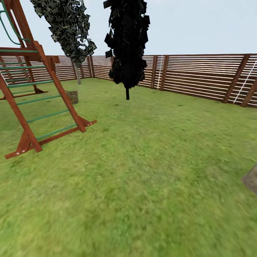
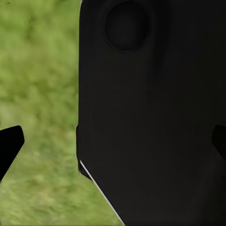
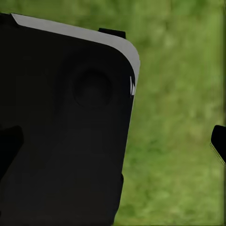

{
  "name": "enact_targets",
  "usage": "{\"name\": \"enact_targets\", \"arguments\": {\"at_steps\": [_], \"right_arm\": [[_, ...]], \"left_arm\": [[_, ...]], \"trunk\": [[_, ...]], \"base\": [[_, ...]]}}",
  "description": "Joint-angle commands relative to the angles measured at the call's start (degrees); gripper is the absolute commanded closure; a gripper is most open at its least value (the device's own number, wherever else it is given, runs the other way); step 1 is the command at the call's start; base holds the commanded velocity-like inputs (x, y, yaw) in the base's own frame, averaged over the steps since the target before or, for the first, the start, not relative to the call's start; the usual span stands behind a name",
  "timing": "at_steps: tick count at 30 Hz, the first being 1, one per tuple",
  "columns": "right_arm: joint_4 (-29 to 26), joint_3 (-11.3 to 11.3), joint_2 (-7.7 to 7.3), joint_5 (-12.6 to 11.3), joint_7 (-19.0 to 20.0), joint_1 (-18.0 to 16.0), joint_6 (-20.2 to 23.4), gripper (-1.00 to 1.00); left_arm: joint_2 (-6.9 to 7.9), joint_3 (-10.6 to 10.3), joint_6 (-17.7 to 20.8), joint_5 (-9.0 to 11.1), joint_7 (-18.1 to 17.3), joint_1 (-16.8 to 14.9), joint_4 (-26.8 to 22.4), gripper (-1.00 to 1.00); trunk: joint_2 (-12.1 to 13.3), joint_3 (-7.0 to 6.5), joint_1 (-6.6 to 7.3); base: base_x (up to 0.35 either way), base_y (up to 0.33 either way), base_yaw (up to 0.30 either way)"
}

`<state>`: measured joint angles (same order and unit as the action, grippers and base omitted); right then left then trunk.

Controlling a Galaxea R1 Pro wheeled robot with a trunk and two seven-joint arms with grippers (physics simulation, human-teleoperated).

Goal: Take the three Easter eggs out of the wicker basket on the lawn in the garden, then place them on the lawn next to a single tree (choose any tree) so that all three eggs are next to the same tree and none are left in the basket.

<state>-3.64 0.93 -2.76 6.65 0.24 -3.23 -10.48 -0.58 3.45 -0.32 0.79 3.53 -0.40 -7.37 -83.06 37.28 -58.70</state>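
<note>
The wicker basket (image 1: 72, 96) sat far off on the lawn (image 1: 150, 171), behind a wooden climbing frame (image 1: 35, 89) and near the pale-trunked tree (image 1: 77, 76), so the robot likely needed to approach; both grippers' fingers were wide apart.

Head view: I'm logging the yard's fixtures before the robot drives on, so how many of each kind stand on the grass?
Trees: 2, the grey-trunked tree and the black tree
Wicker basket: 1
Wooden climbing frame: 1
Stepping stone: 1, at the picture's right edge
Total: 5
</note>
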Motion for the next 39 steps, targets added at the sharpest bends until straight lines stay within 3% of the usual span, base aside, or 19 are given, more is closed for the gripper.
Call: {"name": "enact_targets", "arguments": {"at_steps": [1,39], "right_arm": [[0.0,0.0,-0.03,0.4,0.0,0.0,-0.2,-1.0],[0.0,0.0,-0.05,0.4,0.0,0.0,-0.2,-1.0]], "left_arm": [[0.0,0.3,0.0,0.1,0.1,0.0,0.0,-1.0],[-0.04,0.3,0.0,0.1,0.1,0.0,0.0,-1.0]], "trunk": [[0.0,0.05,-0.03],[0.0,0.05,-0.03]], "base": [[0.328,0.0,0.0],[0.328,0.0,0.0]]}}
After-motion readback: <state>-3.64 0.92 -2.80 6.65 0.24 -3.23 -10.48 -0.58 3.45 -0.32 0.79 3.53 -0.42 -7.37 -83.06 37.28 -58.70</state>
